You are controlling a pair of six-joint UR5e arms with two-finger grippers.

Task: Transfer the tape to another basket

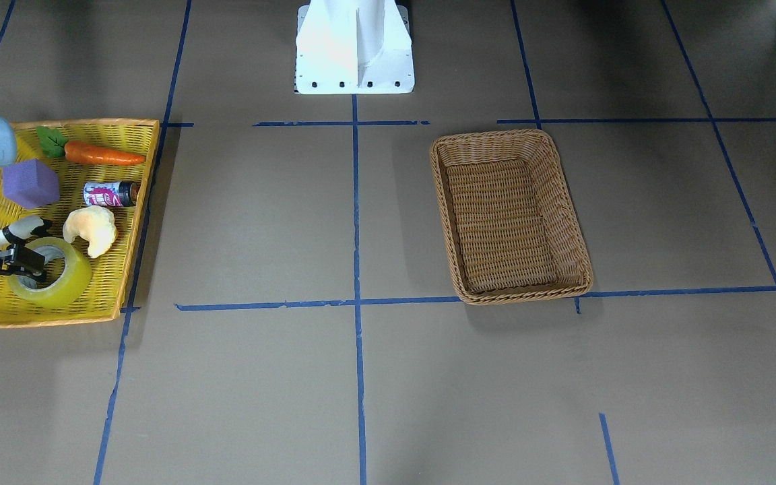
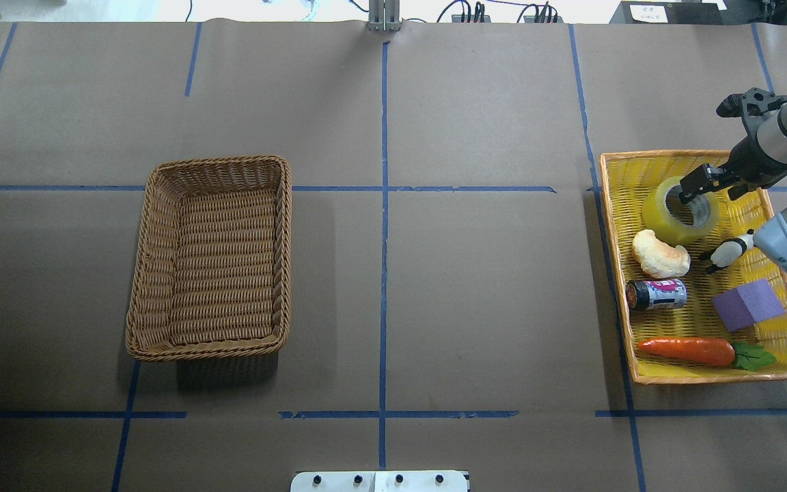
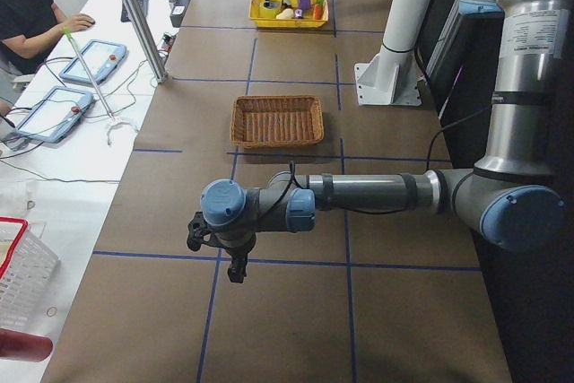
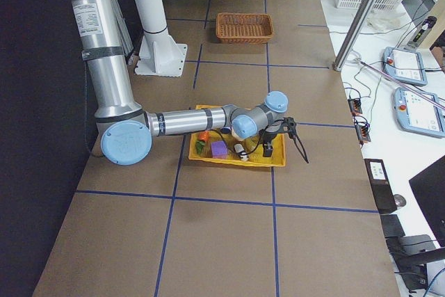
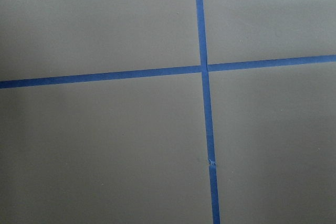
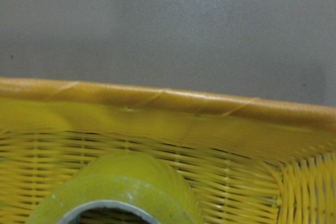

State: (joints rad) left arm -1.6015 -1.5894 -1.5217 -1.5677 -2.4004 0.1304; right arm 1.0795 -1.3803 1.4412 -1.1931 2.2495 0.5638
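- Front view: the translucent yellow-green tape [image 1: 68, 283], grey core showing, is lying in the yellow tray [image 1: 113, 291]; the right gripper [image 1: 24, 266] is sitting at its rim, grip unclear.
- Overhead: the brown basket [image 2: 209, 260] is sitting well apart.
- Left side: the left gripper [image 3: 231, 262] is hanging, opening unclear.

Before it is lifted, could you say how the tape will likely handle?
The tape lies flat, hole up, so it probably won't roll. Its thick wound wall looks stiff, likely firm to pinch. The glossy film may slip.
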